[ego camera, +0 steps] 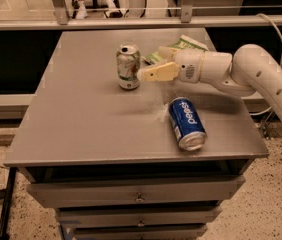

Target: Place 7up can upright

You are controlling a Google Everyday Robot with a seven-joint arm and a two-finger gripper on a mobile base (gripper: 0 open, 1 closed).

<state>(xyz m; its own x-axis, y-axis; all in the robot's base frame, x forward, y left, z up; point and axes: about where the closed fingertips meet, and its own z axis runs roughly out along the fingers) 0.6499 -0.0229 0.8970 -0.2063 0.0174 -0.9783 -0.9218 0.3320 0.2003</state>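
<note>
Camera view: the 7up can (128, 66) stands upright toward the far edge of the bench (81, 129), with open surface toward the left edge. The gripper (151, 64), fingers released, hovers just beside it.

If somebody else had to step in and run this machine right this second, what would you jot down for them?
Hand: at mid-height just right of the 7up can. I cannot tell whether it touches the can.
7up can: standing upright on the grey table, toward the back middle.
Also there: a blue Pepsi can on its side near the front right, and a green snack bag behind the hand.
Done: the can looks placed upright.
Left: probably just drawing the hand away to the right without tipping the can.
</note>
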